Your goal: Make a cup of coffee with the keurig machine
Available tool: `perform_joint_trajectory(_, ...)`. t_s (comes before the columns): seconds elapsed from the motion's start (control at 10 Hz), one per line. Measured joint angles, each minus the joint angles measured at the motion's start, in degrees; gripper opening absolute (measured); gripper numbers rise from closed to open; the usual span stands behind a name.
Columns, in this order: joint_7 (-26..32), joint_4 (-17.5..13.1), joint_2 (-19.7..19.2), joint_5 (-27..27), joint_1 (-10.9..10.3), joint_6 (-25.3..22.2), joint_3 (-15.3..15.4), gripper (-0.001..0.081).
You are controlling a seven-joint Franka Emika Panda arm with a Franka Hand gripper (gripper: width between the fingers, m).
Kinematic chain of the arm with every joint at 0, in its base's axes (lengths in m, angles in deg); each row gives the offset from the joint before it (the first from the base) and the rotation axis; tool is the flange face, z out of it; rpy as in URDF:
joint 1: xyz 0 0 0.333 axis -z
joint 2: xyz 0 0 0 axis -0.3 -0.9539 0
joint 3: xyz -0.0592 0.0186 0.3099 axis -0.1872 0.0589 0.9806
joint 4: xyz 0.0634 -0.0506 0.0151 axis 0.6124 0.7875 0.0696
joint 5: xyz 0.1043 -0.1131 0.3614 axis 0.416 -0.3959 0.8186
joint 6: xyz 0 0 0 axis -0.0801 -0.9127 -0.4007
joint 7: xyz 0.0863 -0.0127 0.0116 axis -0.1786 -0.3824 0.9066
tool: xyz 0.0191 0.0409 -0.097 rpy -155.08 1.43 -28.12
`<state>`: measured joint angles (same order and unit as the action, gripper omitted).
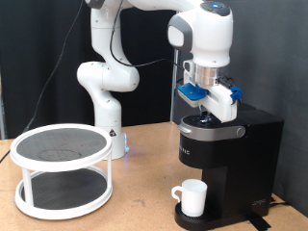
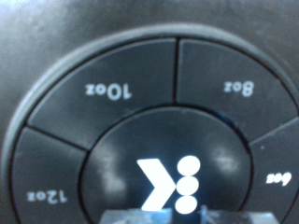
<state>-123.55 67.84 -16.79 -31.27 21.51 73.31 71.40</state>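
Gripper (image 1: 205, 119), opening not discernible, pressed down on black boxy keurig machine (image 1: 231, 154)'s top panel; white ceramic cup (image 1: 192, 197) stood on its drip tray.

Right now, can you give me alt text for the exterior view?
The claw presses down on top of the black coffee machine. A white mug sits on its drip tray. A white two-tier round rack stands at the view's left.
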Motion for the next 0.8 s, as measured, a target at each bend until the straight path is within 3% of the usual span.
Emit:
perform_joint_trajectory(0.3,0.49,-0.29,-0.32,1.39,-0.1,-0.09,0.03,0.0)
perform_joint_trajectory(0.7,8.48,1.16,2.73,11.66,0.92,-0.59,-0.06,0.0)
perform_joint_trajectory(0.8,8.21,1.09,3.71,13.18,1.12,-3.33,-0.28,0.0)
